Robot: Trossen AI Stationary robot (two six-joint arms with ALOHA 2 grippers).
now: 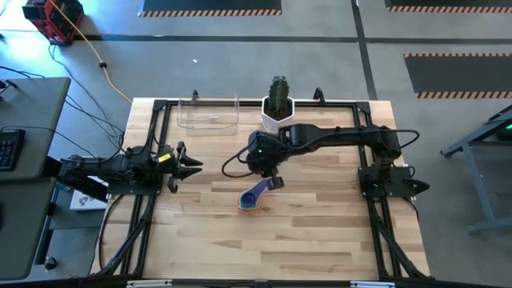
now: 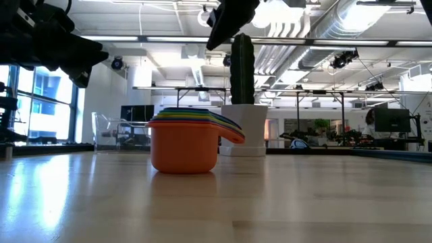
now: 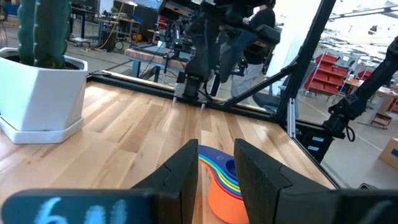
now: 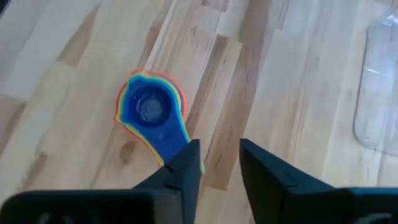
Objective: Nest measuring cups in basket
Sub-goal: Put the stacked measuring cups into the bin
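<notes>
The measuring cups [image 1: 250, 200] stand nested in one stack, upright on the bare table near its middle. Orange is the outermost cup [image 2: 185, 142] and blue the innermost [image 4: 149, 109]. Their handles [image 4: 169, 142] point toward the far right. My right gripper [image 1: 274, 182] hangs above the handles' end, open and tilted down, with only wood showing between its fingers [image 4: 221, 168]. In the low view it [image 2: 229, 20] is well above the stack. The clear basket [image 1: 210, 112] stands at the far edge. My left gripper [image 1: 192, 166] waits open at the table's left side.
A white pot with a green cactus [image 1: 278, 104] stands at the far edge, right of the basket and just beyond my right arm. A black frame [image 1: 344, 104] borders the table. Bare wood lies in front of the cups toward the near edge.
</notes>
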